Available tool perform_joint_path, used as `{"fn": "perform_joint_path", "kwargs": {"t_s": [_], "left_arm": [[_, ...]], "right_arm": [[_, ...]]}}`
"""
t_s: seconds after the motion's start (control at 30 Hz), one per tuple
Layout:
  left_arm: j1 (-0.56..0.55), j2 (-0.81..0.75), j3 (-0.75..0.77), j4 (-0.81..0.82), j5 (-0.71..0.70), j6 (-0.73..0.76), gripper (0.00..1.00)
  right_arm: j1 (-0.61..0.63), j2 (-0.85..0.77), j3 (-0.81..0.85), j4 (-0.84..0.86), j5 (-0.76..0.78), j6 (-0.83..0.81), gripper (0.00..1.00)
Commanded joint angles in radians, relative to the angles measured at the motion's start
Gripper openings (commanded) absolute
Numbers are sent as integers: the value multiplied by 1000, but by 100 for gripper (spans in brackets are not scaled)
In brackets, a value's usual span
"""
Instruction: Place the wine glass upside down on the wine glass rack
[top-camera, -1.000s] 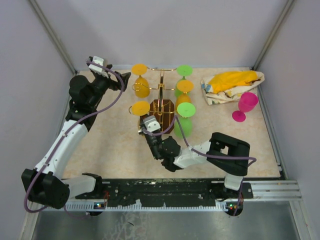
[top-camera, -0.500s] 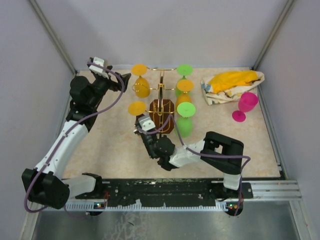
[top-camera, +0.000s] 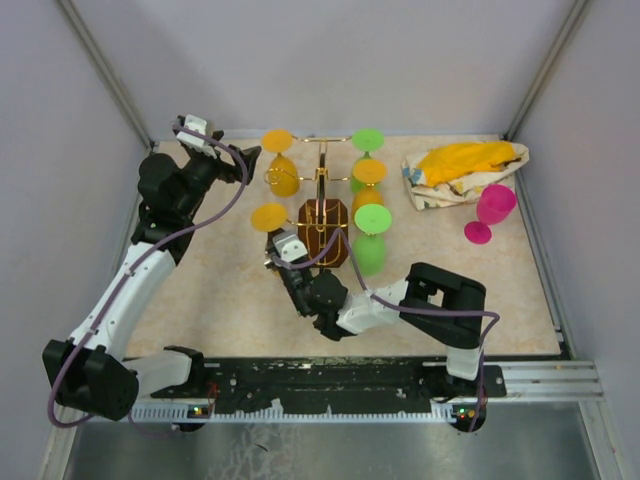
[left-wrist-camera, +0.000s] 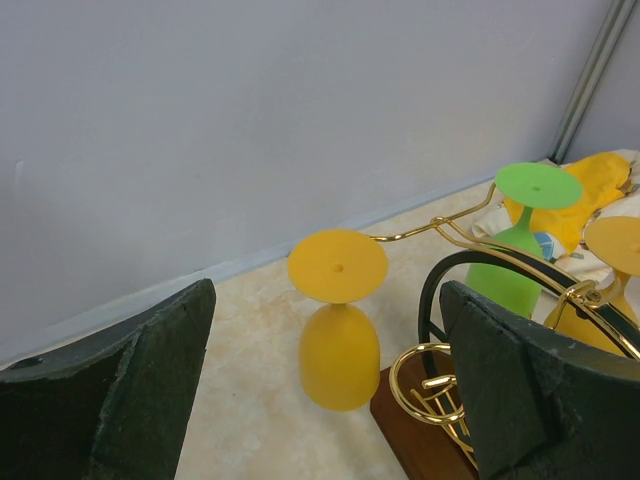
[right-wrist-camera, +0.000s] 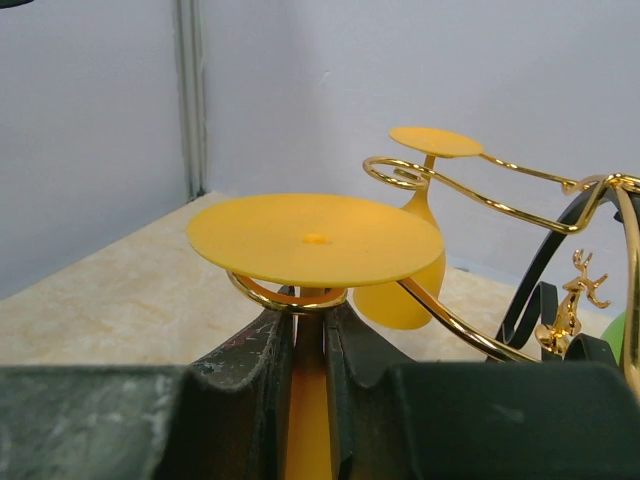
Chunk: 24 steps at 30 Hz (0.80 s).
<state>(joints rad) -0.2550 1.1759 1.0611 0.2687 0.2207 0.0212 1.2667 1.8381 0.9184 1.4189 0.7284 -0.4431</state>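
My right gripper (right-wrist-camera: 310, 320) is shut on the stem of an upside-down orange wine glass (right-wrist-camera: 315, 240). The glass's foot disc sits just over a curled gold loop of the wine glass rack (right-wrist-camera: 470, 195). From above, this glass (top-camera: 268, 216) is at the rack's (top-camera: 322, 230) front left arm, with the right gripper (top-camera: 276, 240) under it. My left gripper (left-wrist-camera: 330, 400) stands open beside the rack's back left. Between its fingers I see another orange glass (left-wrist-camera: 338, 300) hanging there.
Two green glasses (top-camera: 370, 250) and one more orange one (top-camera: 369, 175) hang on the rack. A pink glass (top-camera: 492, 208) stands upright at the right, next to a yellow and white cloth (top-camera: 462, 168). Grey walls close in the back and sides.
My right gripper has shifted a little to the left with the orange glass, bringing its foot out to the rack's front left loop. The left arm has stayed put.
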Motion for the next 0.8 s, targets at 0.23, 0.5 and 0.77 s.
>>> {"fn": "perform_joint_path", "kwargs": {"t_s": [0.23,0.5,0.77], "left_arm": [[7,-28,-18,32,3,-10,99],[7,-32,-24,35,8,-13,99],[7,-30,-23,40,17,-17,99]], "right_arm": [[8,-3,50,-10,-126,44,16],[8,-15,53,-75,-183,71,19],[8,-9,56,-41,-112,41,19]]}}
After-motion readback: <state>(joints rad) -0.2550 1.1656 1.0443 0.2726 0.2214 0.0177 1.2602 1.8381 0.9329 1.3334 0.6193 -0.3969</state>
